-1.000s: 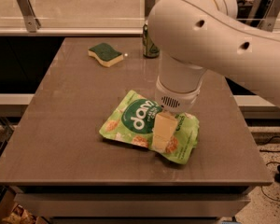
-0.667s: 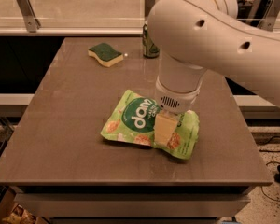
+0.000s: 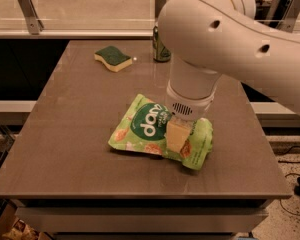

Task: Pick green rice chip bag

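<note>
**Green rice chip bag: claw now pinched on it, not lifted yet**

Bag lies flat-ish on the bench, centre-right, well apart from the sponge & the can at the back edge. Claw is down on the bag's right third, straight under the big white arm.

Change vs approx. 1 s ago: the bag's outline on the bench is nearly the same, but the right end has puckered up and now stands against the tan pad, where it lay flatter before. The pad also sits a touch higher on the pack. My read: the claw has closed on that right-hand fold and is gripping foil. Only the near pad shows; the far one is hidden behind the fold.

For the task, the grasp looks made & the lift is next. The left end is on the bench, so nothing is raised yet. Risk: thin crinkly foil, off-centre pinch, so the bag may swing or slip.

Writing: dark green circle w/ white lettering "dan…", last letter covered by the claw. Small print under it is unreadable. Orange chip pics at the lower edge. Can label is too dark to read.
</note>
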{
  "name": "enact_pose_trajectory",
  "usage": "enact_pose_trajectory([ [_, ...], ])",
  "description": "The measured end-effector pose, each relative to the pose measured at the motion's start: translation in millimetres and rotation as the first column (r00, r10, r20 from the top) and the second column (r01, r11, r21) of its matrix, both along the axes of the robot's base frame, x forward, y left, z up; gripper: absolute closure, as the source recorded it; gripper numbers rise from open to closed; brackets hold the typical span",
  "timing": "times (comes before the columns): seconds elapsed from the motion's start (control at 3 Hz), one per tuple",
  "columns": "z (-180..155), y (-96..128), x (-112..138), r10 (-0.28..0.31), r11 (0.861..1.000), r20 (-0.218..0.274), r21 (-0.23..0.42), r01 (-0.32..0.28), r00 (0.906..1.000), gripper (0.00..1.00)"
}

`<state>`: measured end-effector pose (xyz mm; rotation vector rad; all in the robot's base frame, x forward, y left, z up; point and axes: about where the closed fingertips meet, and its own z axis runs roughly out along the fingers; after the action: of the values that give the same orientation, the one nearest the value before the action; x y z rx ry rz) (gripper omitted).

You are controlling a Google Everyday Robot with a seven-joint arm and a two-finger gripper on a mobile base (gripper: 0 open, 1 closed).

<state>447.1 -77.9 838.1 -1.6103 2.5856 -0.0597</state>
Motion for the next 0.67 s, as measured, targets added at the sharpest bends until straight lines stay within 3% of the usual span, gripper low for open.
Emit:
enact_pose_trajectory([
  [0.33,0.9,0.4,-0.1,0.001,1.0,0.004,0.0,-0.001,1.0,1.0],
  [0.67,8.6,0.0,0.3,0.003,1.0,0.003,-0.011,-0.003,1.0,1.0],
])
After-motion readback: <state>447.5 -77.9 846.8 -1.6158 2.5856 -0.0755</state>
